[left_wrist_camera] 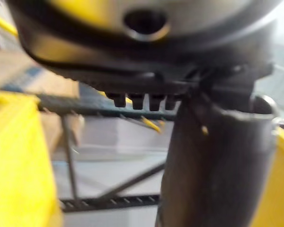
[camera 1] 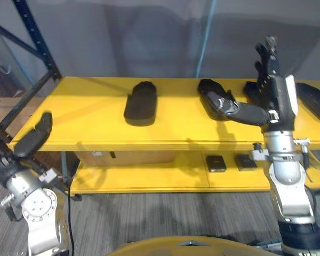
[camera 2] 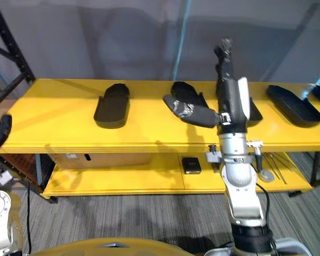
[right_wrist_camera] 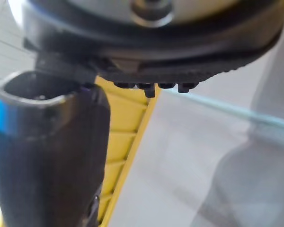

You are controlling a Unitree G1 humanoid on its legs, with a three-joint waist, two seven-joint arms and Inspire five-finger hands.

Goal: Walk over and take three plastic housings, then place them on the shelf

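1. Plastic housings (camera 1: pixel 141 103) laid flat in a spaced row on the top tier of the yellow shelf (camera 1: pixel 85 90), none in either hand; spaced apart, probably for one-by-one handling.
2. Right hand (camera 1: pixel 273 92) upright in front of the shelf, fingers straight and empty, thumb jutting toward the middle housing (camera 1: pixel 207 89); impossible to judge whether touching it.
3. Left hand (camera 1: pixel 34 134) low beside the shelf's left corner, fingers relaxed by its wrist view, grasping nothing.
4. Another housing (camera 1: pixel 250 89) half hidden behind the right hand; small dark items (camera 1: pixel 216 162) on the lower tier hard to identify.
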